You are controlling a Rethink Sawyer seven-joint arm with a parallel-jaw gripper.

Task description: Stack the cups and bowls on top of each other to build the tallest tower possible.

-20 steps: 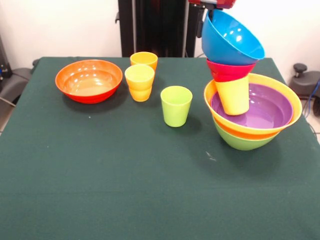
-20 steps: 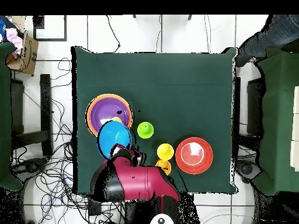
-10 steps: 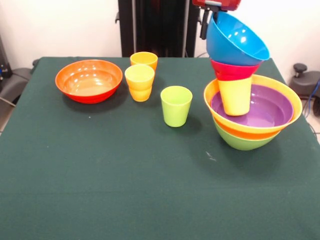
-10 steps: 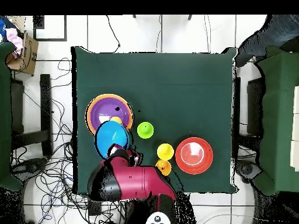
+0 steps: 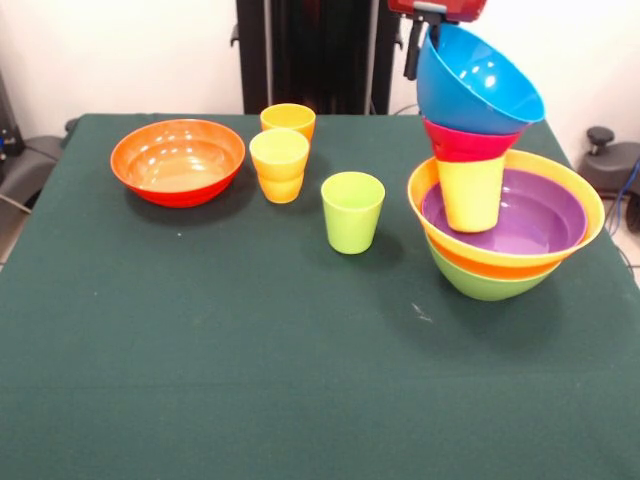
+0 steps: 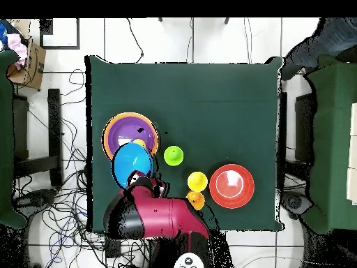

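- A red-orange bowl [image 5: 178, 161] sits upright on the bench [image 5: 250, 350] at the far left of the front view, alone, its opening facing up.
- Right of it stands a yellow cup [image 5: 279, 165], and just behind that an orange cup [image 5: 288, 120]; the two are close, one partly hiding the other.
- A lime green cup [image 5: 352, 211] stands upright near the middle of the bench, apart from the others.
- At the right is the tower [image 5: 500, 215]: a lime green bowl [image 5: 489, 285] at the bottom, a large orange bowl [image 5: 590, 215] nested in it, and a purple bowl [image 5: 535, 215] nested inside that.
- A second yellow cup [image 5: 470, 192] stands in the purple bowl, with a small magenta-red bowl [image 5: 462, 142] set on it.
- A blue bowl [image 5: 478, 82] rests tilted on top, its opening leaning towards the right front.
- The pincer [image 5: 425, 30] is at the blue bowl's far rim at the top edge; whether it is open or gripping the rim cannot be told.
- From overhead, the red arm [image 6: 164, 216] reaches over the bench edge to the blue bowl.
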